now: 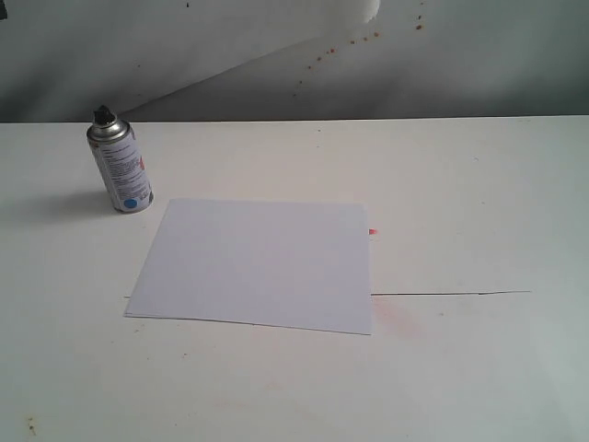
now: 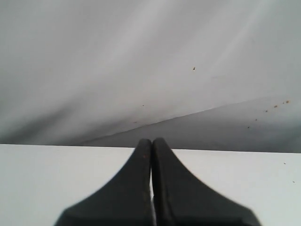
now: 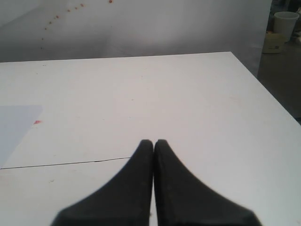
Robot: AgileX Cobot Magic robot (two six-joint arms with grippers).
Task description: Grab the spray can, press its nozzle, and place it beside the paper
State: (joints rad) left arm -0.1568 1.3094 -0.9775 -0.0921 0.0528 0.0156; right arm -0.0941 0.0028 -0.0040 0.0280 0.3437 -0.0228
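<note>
The silver spray can (image 1: pixel 121 166) stands upright on the white table (image 1: pixel 460 203) at the far left, its black nozzle (image 1: pixel 103 114) on top. Just right of it and nearer lies the white paper (image 1: pixel 258 262), flat; one corner of the paper (image 3: pixel 14 125) shows in the right wrist view. Neither gripper appears in the exterior view. My left gripper (image 2: pixel 151 141) is shut with nothing in it, facing the back wall over the table edge. My right gripper (image 3: pixel 154 142) is also shut and empty, above bare table to the right of the paper.
A thin dark seam (image 1: pixel 451 294) runs across the table right of the paper, with a small red mark (image 1: pixel 373 231) at the paper's far right corner. The table's right edge (image 3: pixel 263 84) drops to the floor, where a white bucket (image 3: pixel 286 23) stands.
</note>
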